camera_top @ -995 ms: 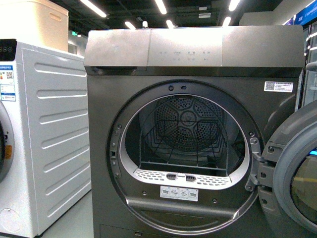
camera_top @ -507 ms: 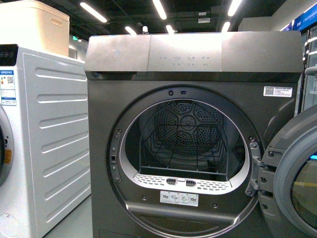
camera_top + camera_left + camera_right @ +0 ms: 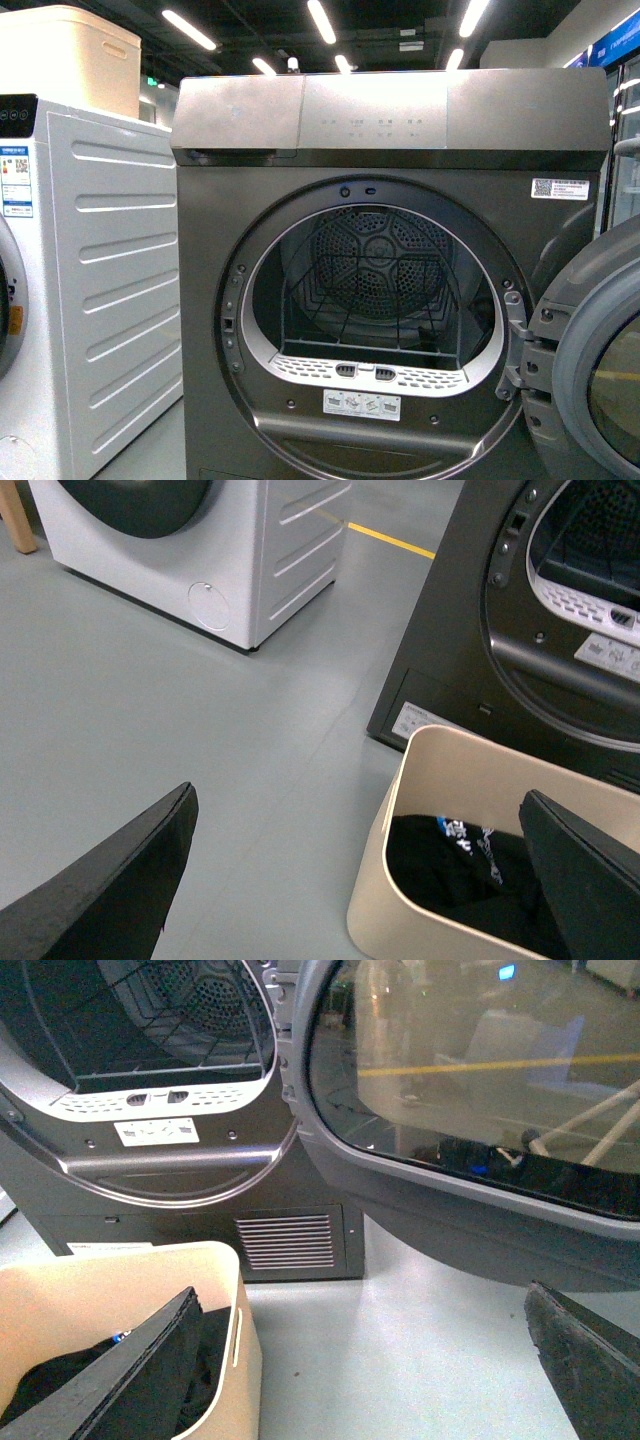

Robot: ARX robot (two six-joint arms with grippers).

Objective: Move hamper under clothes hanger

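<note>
The hamper (image 3: 470,770) is a beige basket standing on the grey floor just in front of the dark dryer, with black clothing (image 3: 460,865) inside. My left gripper (image 3: 358,792) hangs open above the hamper's corner, one finger over the bare floor and the other over the basket. The right wrist view shows the hamper's other end (image 3: 120,1280) with its slot handle. My right gripper (image 3: 360,1288) is open, one finger over the basket and one over the floor. Neither gripper holds anything. The clothes hanger is out of view.
A dark grey dryer (image 3: 390,130) fills the front view, its round door (image 3: 590,350) swung open to the right. A white washer (image 3: 110,250) stands to its left with a beige bin (image 3: 70,60) on top. A yellow line (image 3: 390,540) crosses the floor.
In the front view the dryer and washer have slid slightly lower in the frame. Nothing has been taken hold of.
</note>
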